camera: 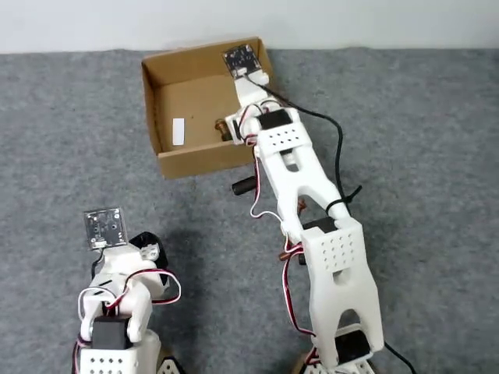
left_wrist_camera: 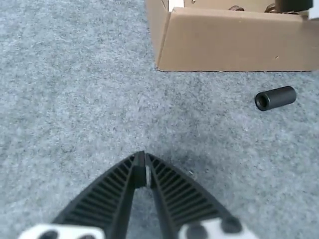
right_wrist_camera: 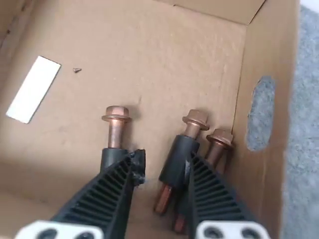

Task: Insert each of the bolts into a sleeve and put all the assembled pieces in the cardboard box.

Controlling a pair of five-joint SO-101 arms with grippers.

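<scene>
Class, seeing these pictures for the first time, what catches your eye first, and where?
The right gripper hangs open inside the cardboard box, over three copper bolts lying on its floor, at least two in black sleeves. One empty sleeve lies on the grey carpet just outside the box, and the left gripper sits shut above the carpet.

I see a box (right_wrist_camera: 164,55) of brown cardboard, dull and a bit bumpy. The bolts (right_wrist_camera: 195,122) are shiny copper-coloured metal. The sleeve (left_wrist_camera: 275,97) looks like smooth, dull black plastic. The table cover (left_wrist_camera: 75,99) is grey fuzzy cloth. The left gripper (left_wrist_camera: 141,164) is ribbed black plastic.
</scene>
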